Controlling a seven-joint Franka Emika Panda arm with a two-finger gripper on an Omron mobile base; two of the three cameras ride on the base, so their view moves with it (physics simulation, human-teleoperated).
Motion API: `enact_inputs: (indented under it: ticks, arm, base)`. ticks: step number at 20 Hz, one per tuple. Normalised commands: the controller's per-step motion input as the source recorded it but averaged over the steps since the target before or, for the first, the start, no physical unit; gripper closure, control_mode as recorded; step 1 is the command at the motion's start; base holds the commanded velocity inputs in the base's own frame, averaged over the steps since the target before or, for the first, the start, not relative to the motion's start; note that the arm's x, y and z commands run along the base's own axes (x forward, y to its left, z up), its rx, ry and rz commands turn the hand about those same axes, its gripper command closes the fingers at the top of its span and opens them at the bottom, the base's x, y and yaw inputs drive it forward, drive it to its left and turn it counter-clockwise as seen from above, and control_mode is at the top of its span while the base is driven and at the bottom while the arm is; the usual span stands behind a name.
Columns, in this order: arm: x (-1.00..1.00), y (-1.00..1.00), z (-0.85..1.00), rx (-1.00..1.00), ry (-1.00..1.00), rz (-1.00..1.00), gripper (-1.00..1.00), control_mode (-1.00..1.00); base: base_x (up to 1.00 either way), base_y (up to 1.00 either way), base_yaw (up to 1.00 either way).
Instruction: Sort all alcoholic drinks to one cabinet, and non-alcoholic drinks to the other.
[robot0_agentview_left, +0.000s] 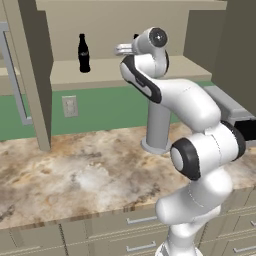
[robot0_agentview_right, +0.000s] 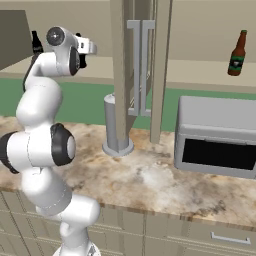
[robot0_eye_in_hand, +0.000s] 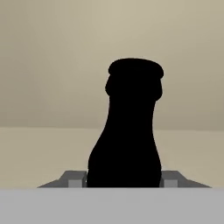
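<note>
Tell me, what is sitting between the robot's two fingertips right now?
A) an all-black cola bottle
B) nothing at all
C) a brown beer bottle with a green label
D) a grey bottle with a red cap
A: in the hand view the black cola bottle rises right between the gripper fingertips, which press its sides, while the brown beer bottle stands apart in the other cabinet.

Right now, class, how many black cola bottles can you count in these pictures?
2. One black cola bottle stands alone on the open left cabinet shelf. The other cola bottle sits between the gripper fingers inside that cabinet, mostly hidden behind the arm in the base views.
</note>
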Motion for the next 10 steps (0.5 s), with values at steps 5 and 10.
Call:
enact_inputs:
  ticks: [5,10]
  arm:
    - [0.14,0.14,-0.25,0.00,0.03,0.00,-1.00,-1.00]
    - [-0.06,0.01,-0.07,0.00,0.00,0.00,-1.00,-1.00]
  base:
    - [0.00,0.00,0.00]
    - [0.00,0.00,0.00]
